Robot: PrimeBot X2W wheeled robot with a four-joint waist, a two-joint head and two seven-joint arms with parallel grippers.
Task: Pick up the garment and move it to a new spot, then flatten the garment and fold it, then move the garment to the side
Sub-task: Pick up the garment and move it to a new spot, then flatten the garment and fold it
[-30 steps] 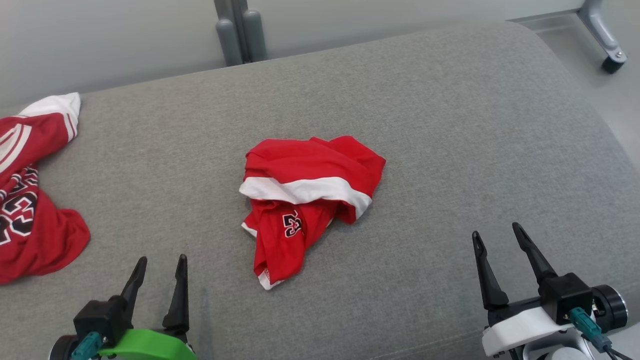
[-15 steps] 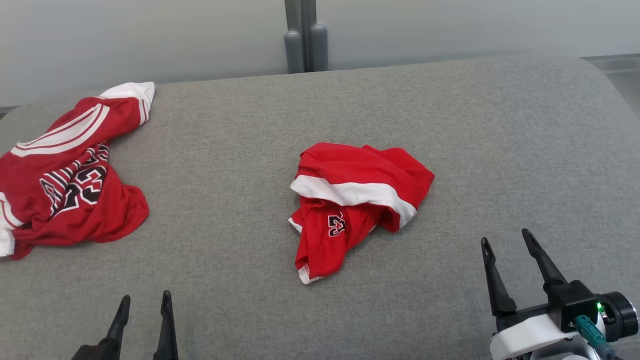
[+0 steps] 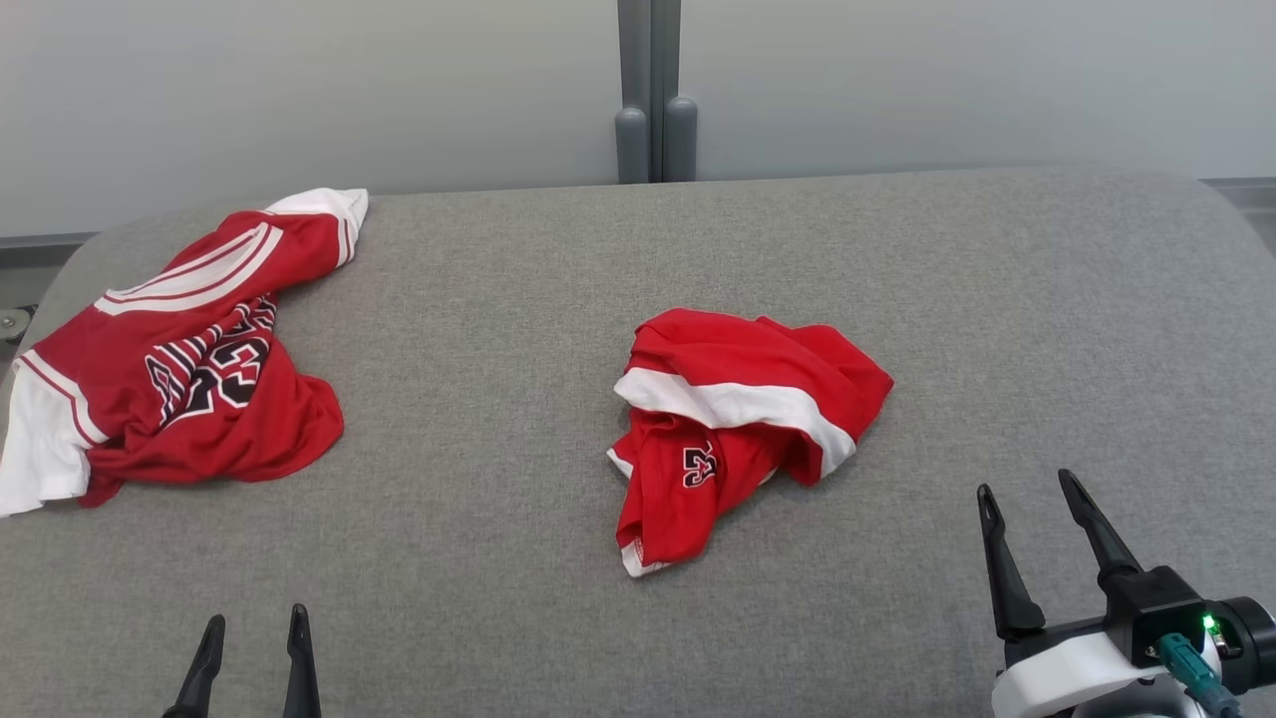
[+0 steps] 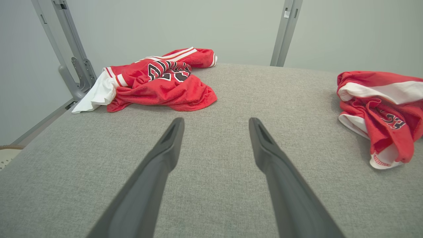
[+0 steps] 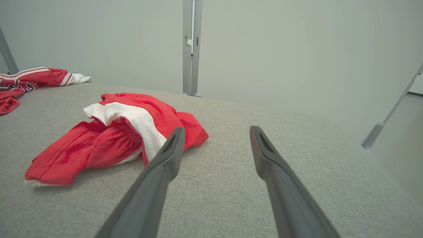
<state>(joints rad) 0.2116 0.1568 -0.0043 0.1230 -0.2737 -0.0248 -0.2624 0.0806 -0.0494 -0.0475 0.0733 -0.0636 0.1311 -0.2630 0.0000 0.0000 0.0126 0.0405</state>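
Note:
A crumpled red garment (image 3: 748, 399) with a white band and a small black number lies in the middle of the grey padded surface (image 3: 498, 519). In the left wrist view the garment (image 4: 380, 105) is at the far right, and in the right wrist view the garment (image 5: 115, 132) is just ahead and to the left. My left gripper (image 3: 254, 618) is at the bottom left, open and empty, well short of the garment. My right gripper (image 3: 1026, 485) is at the lower right, open and empty, a short way from the garment's right side. Both pairs of fingers hover over bare fabric (image 4: 215, 120) (image 5: 217, 129).
A second red jersey (image 3: 199, 379) with a large number and white trim lies spread at the far left (image 4: 158, 82) (image 5: 26, 79). Grey metal posts (image 3: 653, 130) stand behind the surface against a pale wall. The surface rounds off at its right end (image 3: 1226, 259).
The head camera has swung left, so the whole picture shifted right and more of the jersey shows. Both garments lie as before. Both grippers stay open; the left one sits lower in view.

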